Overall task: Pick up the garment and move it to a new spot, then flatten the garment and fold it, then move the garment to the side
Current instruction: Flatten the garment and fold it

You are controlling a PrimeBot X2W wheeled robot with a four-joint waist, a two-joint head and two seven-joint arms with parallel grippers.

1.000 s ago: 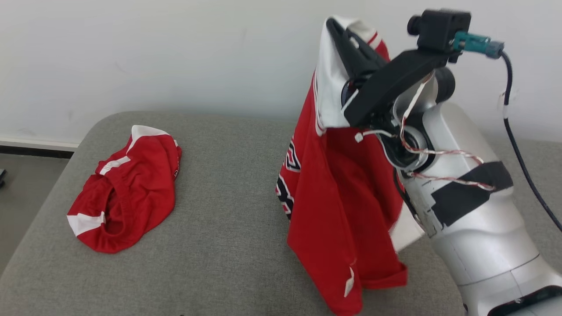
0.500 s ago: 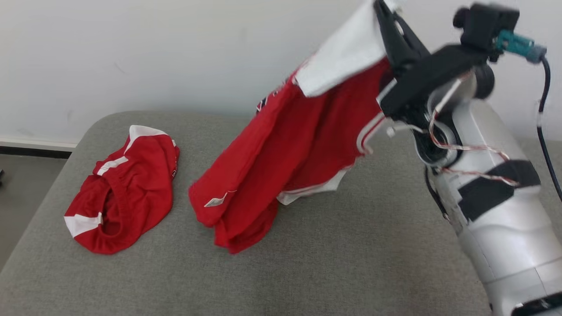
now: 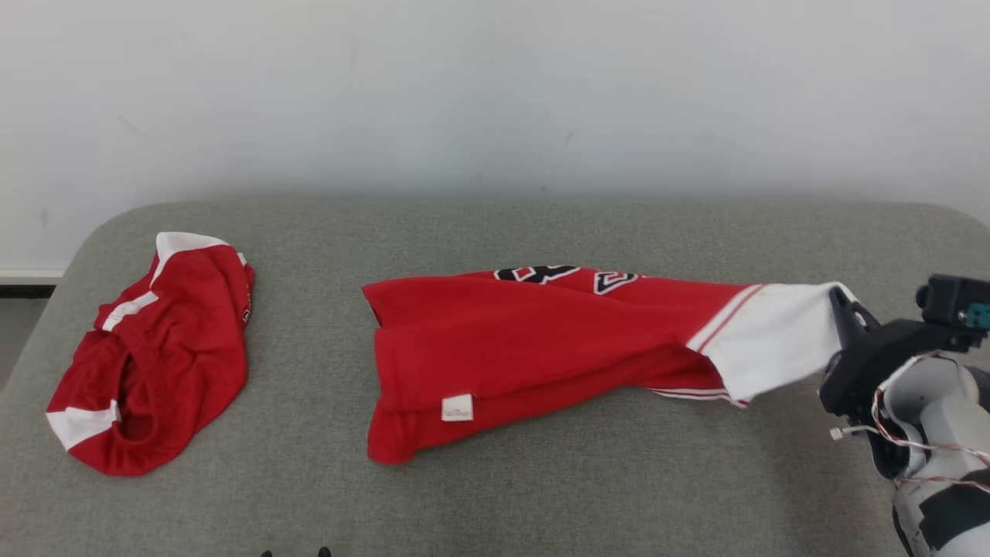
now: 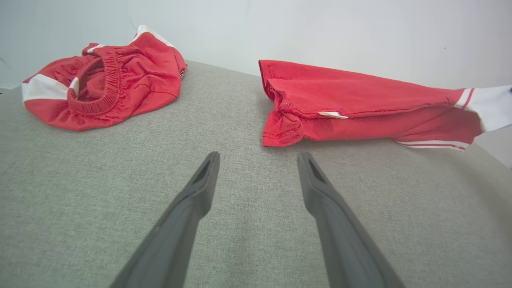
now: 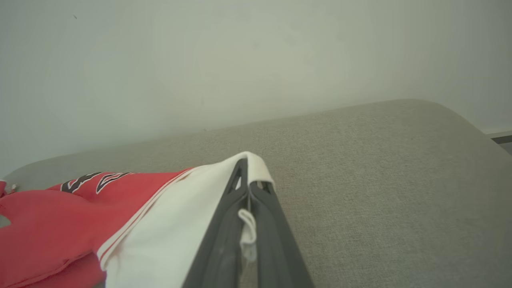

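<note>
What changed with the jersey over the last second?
The right tool swung the jersey down from hanging in the air; it now lies stretched across the grey cushion, white end still clamped in that shut tool, low at the right. The head camera also shifted. The shorts at the left stayed put.

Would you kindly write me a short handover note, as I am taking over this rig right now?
Right gripper: shut on the white end of the red-and-white sports jersey, holding that end just off the grey fabric cushion.
Left gripper: open, empty, low over the cushion near the jersey's hem.
Crumpled red-and-white shorts lie apart at the cushion's left.
Done: jersey laid out mid-cushion, creased.
Left: release, flatten, fold, move aside.
</note>
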